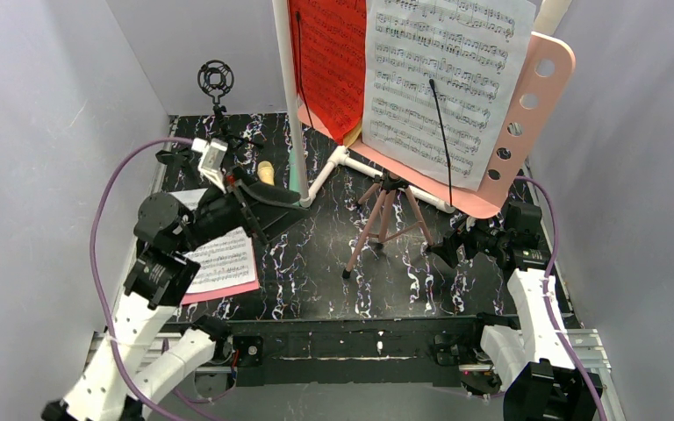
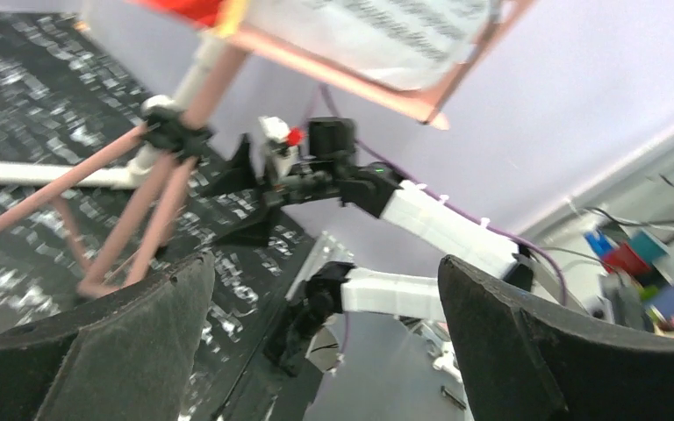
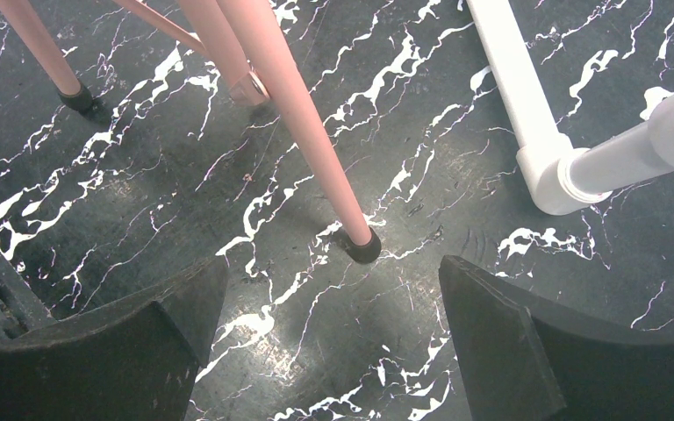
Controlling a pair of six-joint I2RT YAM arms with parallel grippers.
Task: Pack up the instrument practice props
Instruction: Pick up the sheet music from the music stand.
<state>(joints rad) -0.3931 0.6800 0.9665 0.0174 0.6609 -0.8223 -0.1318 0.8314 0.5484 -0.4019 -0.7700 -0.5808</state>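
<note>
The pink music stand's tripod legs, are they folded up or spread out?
Spread. The tripod legs splay out from the black hub, and their feet stand apart on the table.

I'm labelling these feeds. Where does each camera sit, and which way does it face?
Top external: above and behind, looking down on the table, music stand, left arm and right arm.
Left wrist: on the left arm, facing across at the right arm; left tool open in front.
Right wrist: facing down at a tripod foot and white pipe; right tool open below.
Shared: pink tripod legs, in all three.
</note>
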